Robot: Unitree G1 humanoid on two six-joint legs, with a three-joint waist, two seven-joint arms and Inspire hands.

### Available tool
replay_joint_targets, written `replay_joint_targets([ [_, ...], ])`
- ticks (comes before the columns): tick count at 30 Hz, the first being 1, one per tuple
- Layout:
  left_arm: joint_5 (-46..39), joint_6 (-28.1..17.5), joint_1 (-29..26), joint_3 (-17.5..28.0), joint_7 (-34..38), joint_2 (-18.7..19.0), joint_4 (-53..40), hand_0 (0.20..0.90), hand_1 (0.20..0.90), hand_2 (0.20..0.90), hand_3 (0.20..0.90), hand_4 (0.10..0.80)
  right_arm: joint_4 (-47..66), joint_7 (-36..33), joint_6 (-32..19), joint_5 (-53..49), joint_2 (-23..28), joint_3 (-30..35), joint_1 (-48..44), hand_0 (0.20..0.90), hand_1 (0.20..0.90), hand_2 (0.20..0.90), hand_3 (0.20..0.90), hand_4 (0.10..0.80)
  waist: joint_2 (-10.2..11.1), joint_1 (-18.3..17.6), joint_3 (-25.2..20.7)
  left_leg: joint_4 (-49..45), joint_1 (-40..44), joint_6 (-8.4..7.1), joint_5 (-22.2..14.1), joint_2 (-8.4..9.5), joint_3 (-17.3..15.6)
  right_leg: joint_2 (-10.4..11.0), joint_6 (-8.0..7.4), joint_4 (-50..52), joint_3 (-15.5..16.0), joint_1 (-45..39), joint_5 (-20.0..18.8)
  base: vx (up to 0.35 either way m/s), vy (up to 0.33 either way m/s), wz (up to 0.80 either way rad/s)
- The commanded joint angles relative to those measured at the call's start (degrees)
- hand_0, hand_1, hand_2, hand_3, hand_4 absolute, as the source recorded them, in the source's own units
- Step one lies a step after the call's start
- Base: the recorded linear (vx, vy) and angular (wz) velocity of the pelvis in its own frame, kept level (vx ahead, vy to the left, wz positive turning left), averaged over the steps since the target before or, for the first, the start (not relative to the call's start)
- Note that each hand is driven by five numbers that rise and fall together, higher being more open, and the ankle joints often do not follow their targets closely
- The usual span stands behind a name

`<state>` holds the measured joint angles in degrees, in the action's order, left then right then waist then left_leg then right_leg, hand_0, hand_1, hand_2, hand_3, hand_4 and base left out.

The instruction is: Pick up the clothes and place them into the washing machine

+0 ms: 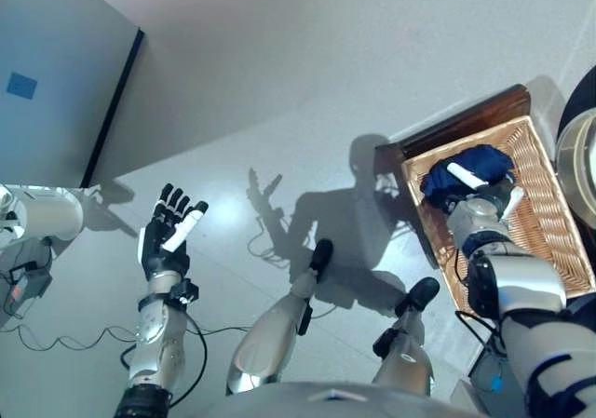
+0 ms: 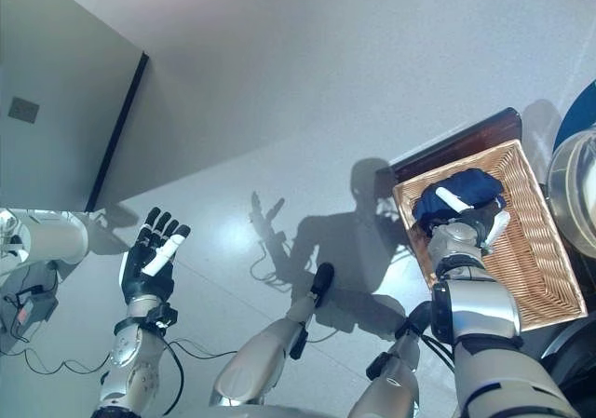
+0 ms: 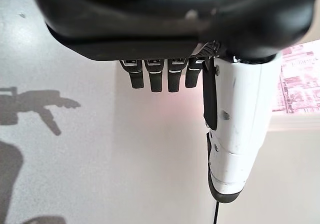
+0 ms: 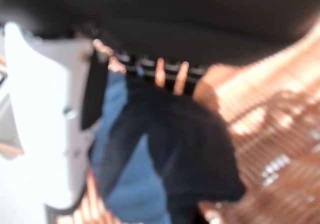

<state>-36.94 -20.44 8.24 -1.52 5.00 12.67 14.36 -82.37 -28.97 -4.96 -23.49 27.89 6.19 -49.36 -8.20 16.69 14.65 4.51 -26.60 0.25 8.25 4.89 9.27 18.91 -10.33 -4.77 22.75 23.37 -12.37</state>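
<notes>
right hand down in the basket on the dark blue clothes

the wicker basket sits at the right of the frame on a dark wooden stand, and the dark blue clothes lie bundled in its upper end. the right hand reaches into the basket and rests on the bundle, its white-covered thumb lying across the top of the cloth. it looks placed there to gather the fabric for a lift, but i cannot tell whether the fingers have closed on it: the right wrist view shows the cloth just past them, too smeared to read a grip.

the left hand hangs over the bare floor at the lower left, fingers straight and spread, holding nothing; probably kept wide so it stays clear of the working arm.

a round rim at the far right edge, just beside the basket, may be the washing machine opening, though only a sliver shows. the basket's wall stands between the clothes and it, so the bundle must be lifted over.
</notes>
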Motion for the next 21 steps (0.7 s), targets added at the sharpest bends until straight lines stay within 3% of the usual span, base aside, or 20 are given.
replay_joint_targets([
  [1,-0.2,-5.7,0.7,0.8,0.7,4.4,-7.5,0.9,0.9,0.9,0.9,0.8,-0.4,-2.0,-1.6,0.1,1.1,-3.6,-5.1,0.9,0.9,0.9,0.9,0.8,0.1,0.4,0.4,0.5,0.0,-6.43,-3.9,-0.41,-1.3,4.0,-3.11,0.5,-1.9,-4.2,2.7,0.0,0.0,0.0],
  [3,-0.2,-5.8,1.0,0.9,0.6,4.5,-7.7,0.9,0.9,0.9,0.9,0.8,-0.7,-2.0,-1.4,0.3,1.1,-3.6,-5.2,0.9,0.9,0.9,0.9,0.8,-0.1,0.3,0.8,0.5,-0.5,-6.25,-2.6,-0.12,-1.3,4.3,-2.67,0.9,-1.7,-3.4,1.5,0.005,0.023,-0.04],
  [4,-0.3,-5.8,1.1,1.1,0.6,4.5,-7.8,0.9,0.9,0.9,0.9,0.8,-0.8,-2.1,-1.3,0.5,1.1,-3.8,-5.5,0.9,0.9,0.9,0.9,0.8,0.0,0.3,0.3,0.5,-0.1,-6.4,-3.9,-0.45,-1.6,4.0,-3.05,0.5,-2.2,-3.9,2.7,0.0,0.019,-0.06],
  [6,-0.4,-5.8,1.2,1.4,0.7,4.5,-7.8,0.9,0.9,0.9,0.9,0.8,-0.8,-2.3,-1.3,0.7,1.0,-3.8,-5.8,0.381,0.381,0.381,0.381,0.429,0.0,0.3,0.3,0.5,-0.2,-6.37,-3.9,-0.53,-1.8,4.0,-3.03,0.4,-2.3,-3.8,2.8,-0.002,0.01,-0.05],
  [7,-0.4,-5.8,1.2,1.3,0.7,4.6,-7.8,0.9,0.9,0.9,0.9,0.8,-0.8,-2.3,-1.3,0.7,1.0,-3.7,-5.8,0.26,0.26,0.26,0.26,0.343,-0.1,0.3,0.7,0.5,-0.6,-6.21,-2.6,-0.26,-1.7,4.3,-2.64,0.8,-1.9,-3.1,1.5,-0.007,0.005,-0.03],
  [8,-0.6,-5.9,1.4,1.6,0.7,4.4,-7.8,0.9,0.9,0.9,0.9,0.8,-0.5,-2.5,-1.4,1.1,0.8,-3.9,-5.6,0.2,0.2,0.2,0.2,0.3,0.0,0.2,0.4,0.5,-0.3,-6.36,-3.9,-0.61,-2.0,4.0,-3.03,0.5,-2.4,-3.7,2.7,0.0,0.0,0.0],
  [21,-0.6,-5.9,2.1,2.0,-0.1,4.8,-7.8,0.9,0.9,0.9,0.9,0.8,-1.4,-2.8,1.3,8.7,0.9,-7.4,-5.2,0.2,0.2,0.2,0.2,0.3,-0.2,0.0,0.9,0.5,-0.8,-6.13,-2.4,-0.3,-1.9,4.2,-2.69,0.8,-2.3,-2.7,1.4,-0.007,0.001,0.0],
])
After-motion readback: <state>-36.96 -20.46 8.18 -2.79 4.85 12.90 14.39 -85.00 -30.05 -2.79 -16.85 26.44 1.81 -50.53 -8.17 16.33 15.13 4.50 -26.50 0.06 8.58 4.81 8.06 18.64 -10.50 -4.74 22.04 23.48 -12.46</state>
